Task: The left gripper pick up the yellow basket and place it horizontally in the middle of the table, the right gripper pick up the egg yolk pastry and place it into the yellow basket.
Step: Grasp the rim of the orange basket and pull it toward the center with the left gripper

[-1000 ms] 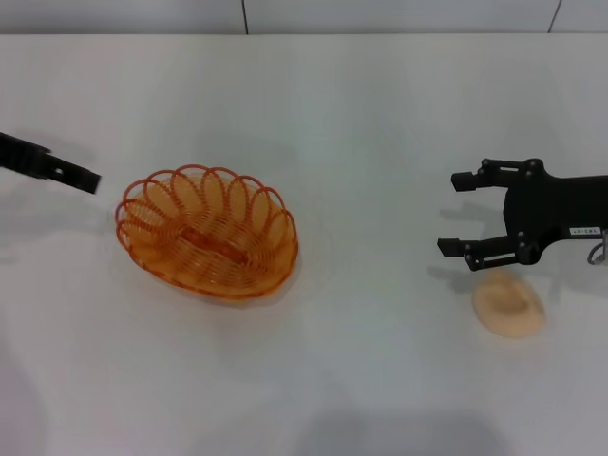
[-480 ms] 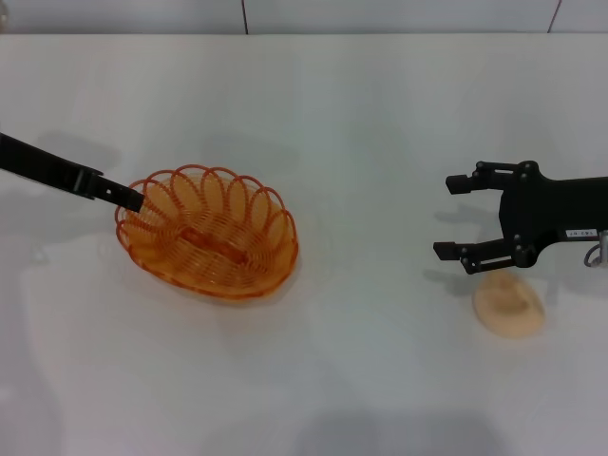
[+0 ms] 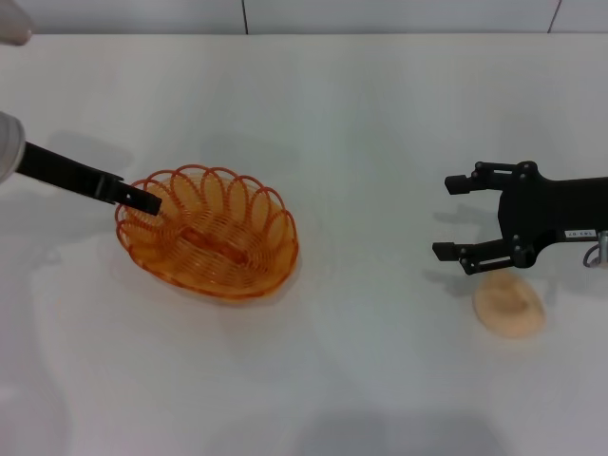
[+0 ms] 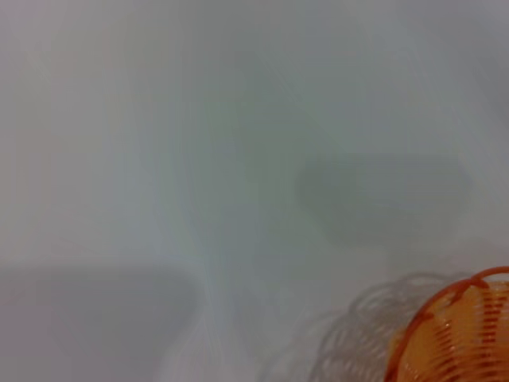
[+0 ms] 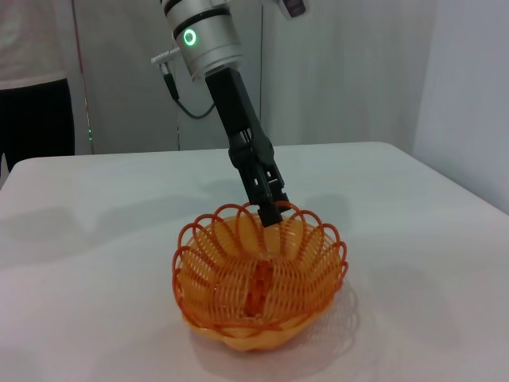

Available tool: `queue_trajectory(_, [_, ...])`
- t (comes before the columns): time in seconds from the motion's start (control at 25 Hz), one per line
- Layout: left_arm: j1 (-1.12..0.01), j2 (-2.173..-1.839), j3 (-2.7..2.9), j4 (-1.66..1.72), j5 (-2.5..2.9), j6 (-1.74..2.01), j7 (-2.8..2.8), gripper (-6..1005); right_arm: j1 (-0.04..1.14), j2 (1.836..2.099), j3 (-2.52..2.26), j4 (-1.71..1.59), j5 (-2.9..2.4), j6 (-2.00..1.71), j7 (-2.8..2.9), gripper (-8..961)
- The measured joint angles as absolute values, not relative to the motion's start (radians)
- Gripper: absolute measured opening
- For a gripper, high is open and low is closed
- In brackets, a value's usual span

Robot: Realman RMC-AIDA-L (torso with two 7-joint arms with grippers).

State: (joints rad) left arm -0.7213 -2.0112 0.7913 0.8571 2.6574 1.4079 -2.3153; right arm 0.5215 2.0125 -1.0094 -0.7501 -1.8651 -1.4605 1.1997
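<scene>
The yellow basket (image 3: pixel 207 233) stands upright on the white table (image 3: pixel 361 114), left of the middle. It also shows in the right wrist view (image 5: pixel 261 278) and at a corner of the left wrist view (image 4: pixel 457 334). My left gripper (image 3: pixel 145 199) reaches in from the left, its tip at the basket's left rim; the right wrist view shows the left gripper (image 5: pixel 271 209) right at the far rim loops. My right gripper (image 3: pixel 448 217) is open and empty, hovering at the right. The egg yolk pastry (image 3: pixel 509 304) lies on the table just in front of it, apart from the fingers.
The table's far edge meets a tiled wall (image 3: pixel 285 14). A person in dark trousers (image 5: pixel 36 103) stands beyond the table's far side in the right wrist view. Bare tabletop lies between the basket and the right gripper.
My left gripper has moved right, from off the basket's left side to its left rim. The right gripper, basket and pastry have hardly moved.
</scene>
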Motion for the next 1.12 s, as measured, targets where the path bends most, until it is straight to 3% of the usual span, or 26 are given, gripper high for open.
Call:
queue_trajectory(0.72, [-0.741, -2.030, 0.849, 0.823, 2.666, 1.384, -2.322, 625, 0.520, 2.013, -1.009, -0.750, -1.865, -1.459, 1.202, 870])
queue_trajectory(1.12, [-0.728, -2.031, 0.844, 0.831, 2.630, 1.382, -2.321, 392, 0.515, 2.013, -1.009, -0.750, -1.856, -1.462, 1.207, 870])
